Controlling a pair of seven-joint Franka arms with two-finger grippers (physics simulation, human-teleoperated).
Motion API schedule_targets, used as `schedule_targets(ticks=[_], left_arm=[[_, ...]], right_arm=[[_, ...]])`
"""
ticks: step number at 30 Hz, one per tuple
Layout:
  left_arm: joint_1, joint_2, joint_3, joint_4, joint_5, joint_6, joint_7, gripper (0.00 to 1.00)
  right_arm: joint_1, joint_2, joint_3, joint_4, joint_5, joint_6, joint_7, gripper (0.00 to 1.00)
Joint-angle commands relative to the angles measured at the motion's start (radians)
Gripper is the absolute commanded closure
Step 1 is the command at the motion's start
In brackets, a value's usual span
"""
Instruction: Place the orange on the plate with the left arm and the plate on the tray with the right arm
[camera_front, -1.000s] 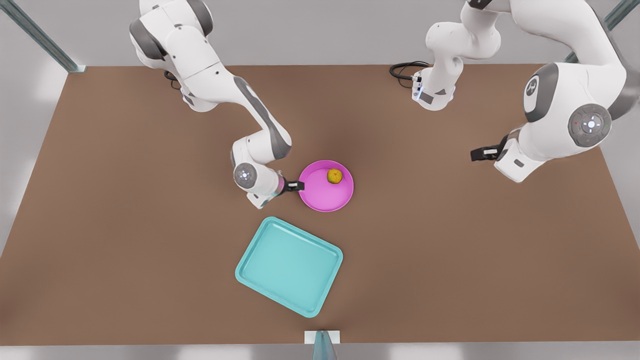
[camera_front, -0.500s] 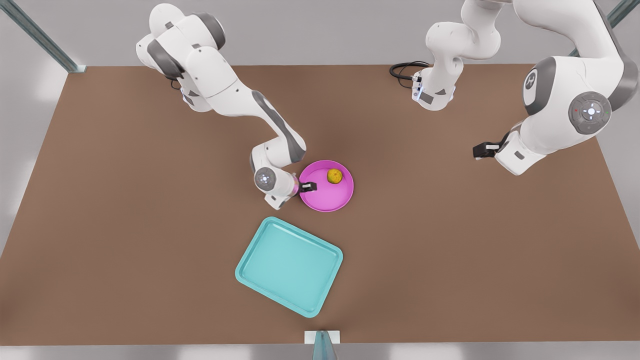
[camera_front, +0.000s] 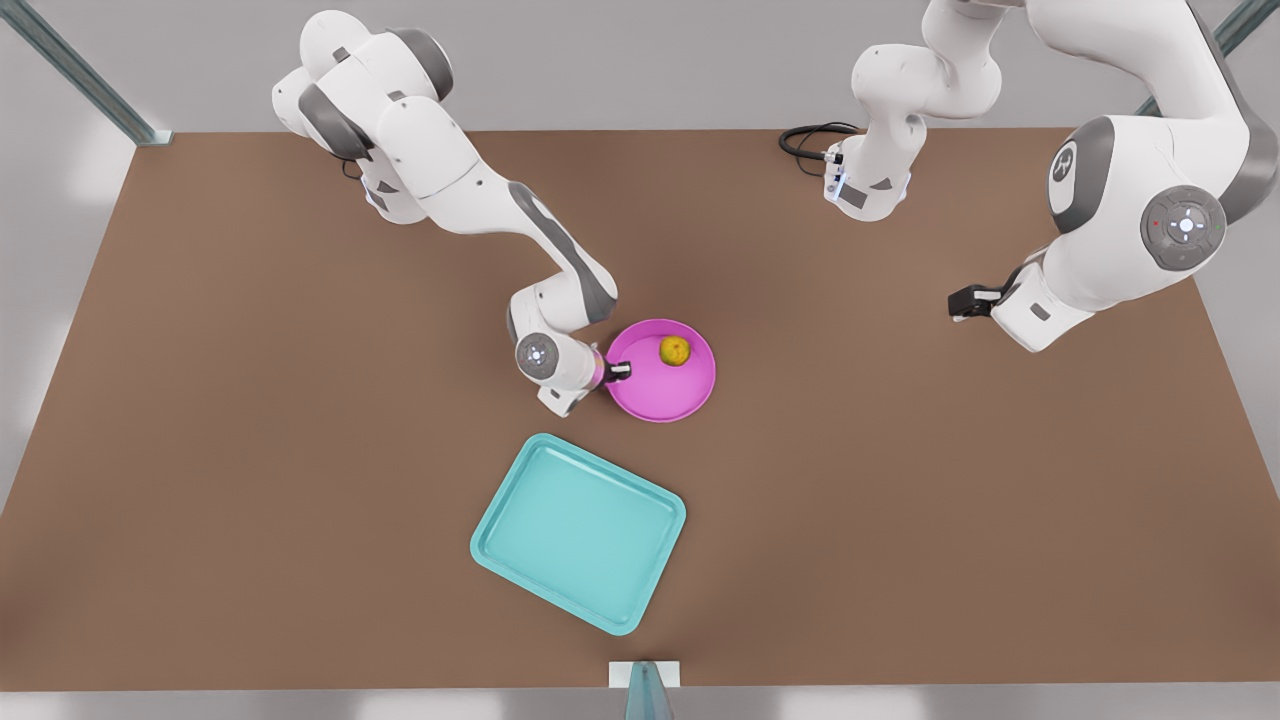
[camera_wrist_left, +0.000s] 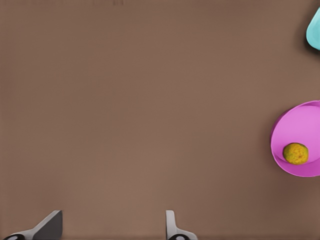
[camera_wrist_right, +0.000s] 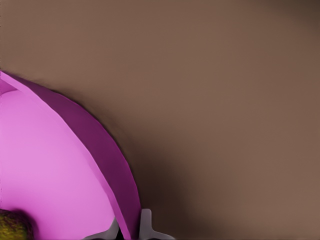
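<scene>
Orange, the small bumpy yellow-green fruit, already sits inside the round pink shallow plate on the brown counter, so the first step looks done; the right gripper pinches the plate's rim, one finger inside and one outside; next the plate must go, kept level, to the teal rectangular tray nearby; the left gripper waits well apart, fingers spread and empty.

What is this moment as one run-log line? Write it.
right pincer: shut on plate rim | orange: on plate | plate: not yet on tray | left pincer: open, waiting apart
</scene>
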Motion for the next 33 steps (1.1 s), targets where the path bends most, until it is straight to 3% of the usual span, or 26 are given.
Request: schedule_targets(ticks=[1, 11, 20, 26, 30, 31, 32, 33], left_arm=[[0.000, -0.001, 0.000, 0.001, 0.001, 0.001, 0.034, 0.00], [0.000, -0.001, 0.000, 0.001, 0.002, 0.004, 0.033, 0.00], [-0.002, -0.001, 0.000, 0.001, 0.001, 0.001, 0.033, 0.00], [-0.002, -0.002, 0.000, 0.001, 0.001, -0.001, 0.031, 0.00], [-0.002, -0.001, 0.000, 0.001, 0.001, -0.001, 0.033, 0.00], [-0.002, -0.001, 0.000, 0.001, 0.001, 0.001, 0.031, 0.00], [-0.002, -0.001, 0.000, 0.001, 0.001, 0.001, 0.031, 0.00], [-0.002, 0.001, 0.000, 0.001, 0.001, 0.001, 0.033, 0.00]], right_arm=[[-0.001, -0.001, 0.001, 0.006, 0.004, -0.002, -0.021, 0.78], [-0.070, -0.036, 0.012, 0.096, 0.010, -0.090, -0.021, 0.79], [-0.401, -0.052, 0.055, 0.141, 0.035, -0.189, -0.028, 0.79], [-0.432, 0.165, 0.050, 0.454, 0.061, -0.216, -0.016, 0.79], [-0.449, 0.197, 0.049, 0.488, 0.060, -0.217, -0.018, 0.79], [-0.449, 0.197, 0.050, 0.488, 0.060, -0.219, -0.016, 0.74], [-0.449, 0.195, 0.050, 0.488, 0.061, -0.234, -0.012, 0.00], [-0.449, 0.186, 0.052, 0.488, 0.069, -0.254, -0.013, 0.00]])
